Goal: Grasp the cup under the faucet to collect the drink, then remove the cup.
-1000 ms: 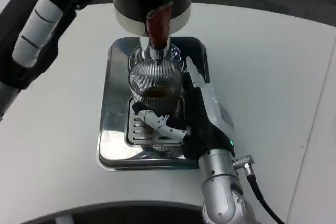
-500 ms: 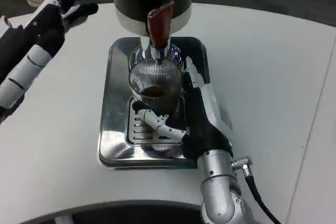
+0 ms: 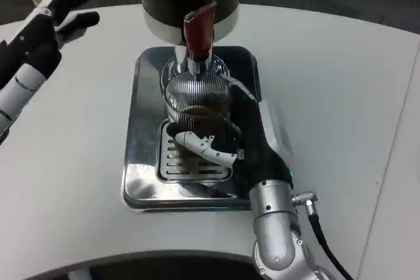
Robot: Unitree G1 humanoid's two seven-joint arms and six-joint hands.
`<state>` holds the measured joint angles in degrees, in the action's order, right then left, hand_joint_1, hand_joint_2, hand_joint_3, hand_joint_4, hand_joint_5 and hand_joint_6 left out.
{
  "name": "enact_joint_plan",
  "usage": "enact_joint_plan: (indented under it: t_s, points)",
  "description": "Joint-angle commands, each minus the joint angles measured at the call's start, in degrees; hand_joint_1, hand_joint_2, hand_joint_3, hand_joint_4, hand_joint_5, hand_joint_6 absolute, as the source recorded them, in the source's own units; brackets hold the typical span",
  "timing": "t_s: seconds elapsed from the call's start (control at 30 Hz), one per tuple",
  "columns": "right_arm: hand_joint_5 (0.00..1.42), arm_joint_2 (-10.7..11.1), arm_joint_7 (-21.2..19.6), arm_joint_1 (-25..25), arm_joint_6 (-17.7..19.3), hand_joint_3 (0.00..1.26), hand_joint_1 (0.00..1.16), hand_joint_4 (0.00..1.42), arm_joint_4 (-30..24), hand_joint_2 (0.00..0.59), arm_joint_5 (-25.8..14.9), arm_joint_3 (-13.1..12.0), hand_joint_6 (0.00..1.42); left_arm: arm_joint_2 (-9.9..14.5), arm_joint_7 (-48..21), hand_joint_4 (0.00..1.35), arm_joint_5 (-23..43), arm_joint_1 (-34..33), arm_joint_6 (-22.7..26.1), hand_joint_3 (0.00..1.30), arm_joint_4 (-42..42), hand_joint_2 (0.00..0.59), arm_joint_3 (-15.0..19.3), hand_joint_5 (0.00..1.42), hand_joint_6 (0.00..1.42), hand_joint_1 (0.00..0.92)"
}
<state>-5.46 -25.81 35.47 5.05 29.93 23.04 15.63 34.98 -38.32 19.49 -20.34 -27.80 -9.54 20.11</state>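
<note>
Ribbed glass cup [image 3: 195, 100] sits at frame centre beneath the faucet [image 3: 199, 34]; our right hand [image 3: 246, 142] clamps its fingers around it to remove it. Our left hand [image 3: 49, 21], upper left, waits with fingers apart.

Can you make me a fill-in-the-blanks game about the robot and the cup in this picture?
1. The robot's right hand holds the ribbed glass ____.
2. The cup stands under the faucet with the ____ lever.
3. The drink inside the cup is ____ in colour.
4. The left hand is up by the table's far ____ corner, holding nothing.

Missing words: cup; red; brown; left
</note>
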Motion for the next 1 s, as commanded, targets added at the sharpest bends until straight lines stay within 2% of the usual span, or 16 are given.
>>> enact_joint_plan:
  t_s: [0.03,0.13,0.23,0.47,0.73,1.0]
  points:
    - [0.61,-3.7,-1.2,1.4,0.6,0.52,1.04,0.63,2.7,0.181,-0.6,-0.1,0.64,0.8,0.9,0.00,-1.0,1.6,0.1,0.03,1.1,0.235,0.5,0.08,0.05,0.000]
    - [0.65,-3.6,-3.2,1.6,2.0,0.56,1.09,0.65,3.1,0.175,0.0,0.2,0.68,1.0,1.2,0.00,-1.1,2.0,0.4,0.03,1.3,0.234,0.4,0.08,0.04,0.000]
    - [0.75,-3.5,-5.3,1.2,2.9,0.63,1.13,0.75,3.0,0.119,0.9,0.7,0.88,1.2,1.1,0.00,-1.0,2.6,0.7,0.03,1.6,0.233,0.3,0.08,0.04,0.000]
    - [0.86,-3.2,-8.1,-0.4,4.1,0.74,1.16,0.85,1.1,0.081,1.7,1.5,1.06,1.1,0.9,0.00,-0.8,3.9,1.2,0.03,2.2,0.230,-0.2,0.07,0.03,0.000]
    - [0.93,-2.9,-8.9,-2.3,4.8,0.78,1.16,0.90,-1.6,0.066,2.1,1.9,1.13,1.2,0.9,0.00,-0.7,5.2,1.9,0.02,3.0,0.230,-0.3,0.07,0.02,0.000]
    - [1.00,-2.5,-8.3,-5.4,3.9,0.82,1.16,0.97,-6.3,0.049,3.7,2.9,1.21,0.9,1.1,0.00,-1.3,6.3,2.0,0.01,3.7,0.228,-0.6,0.06,0.01,0.000]
